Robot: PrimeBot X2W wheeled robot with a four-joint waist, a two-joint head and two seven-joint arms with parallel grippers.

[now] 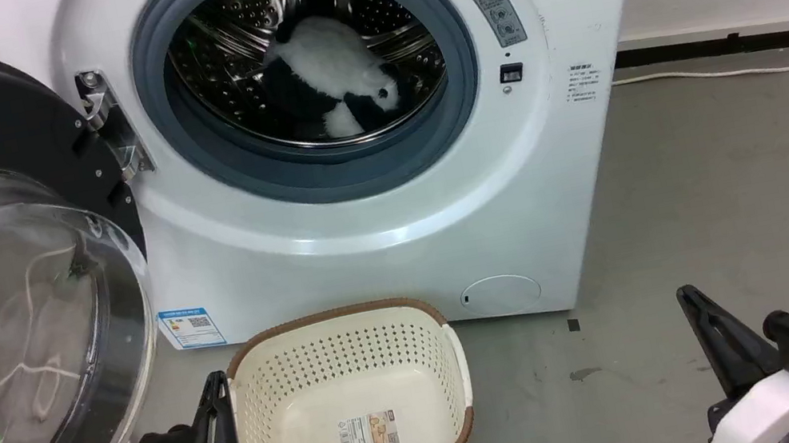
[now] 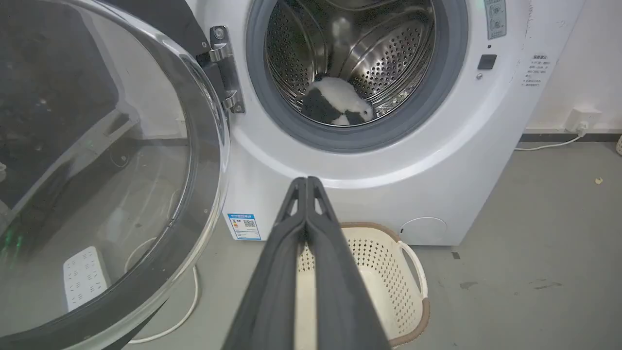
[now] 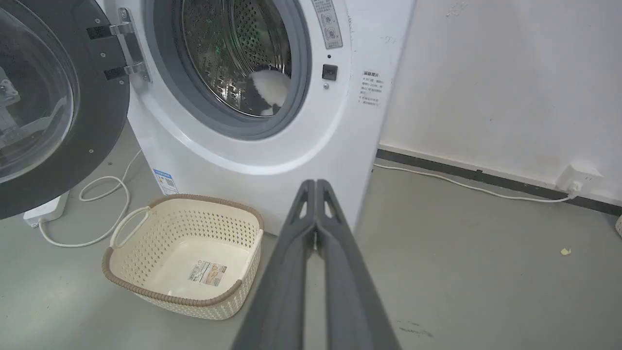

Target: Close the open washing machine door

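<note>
The washing machine stood square ahead, white and boxy, mouth wide open. Off the washing machine's left side hung the washing machine door, swung fully out, black rim round a bulging clear glass bowl facing the robot. It looked a heavy, rigid piece, likely to swing freely on its pivot yet need a firm last shove to latch. The glass would be slick and rounded, a poor place to press, so the black rim on the edge farthest from the washing machine seemed the better spot for a push. A cream basket sat on the floor just in front of the washing machine. Both pincers waited low in front of the machine, the left pincer beside the basket, the right pincer well off to the other side, each with its fingers pressed together and holding nothing. The metal hinge gleamed at the washing machine's left edge.
</note>
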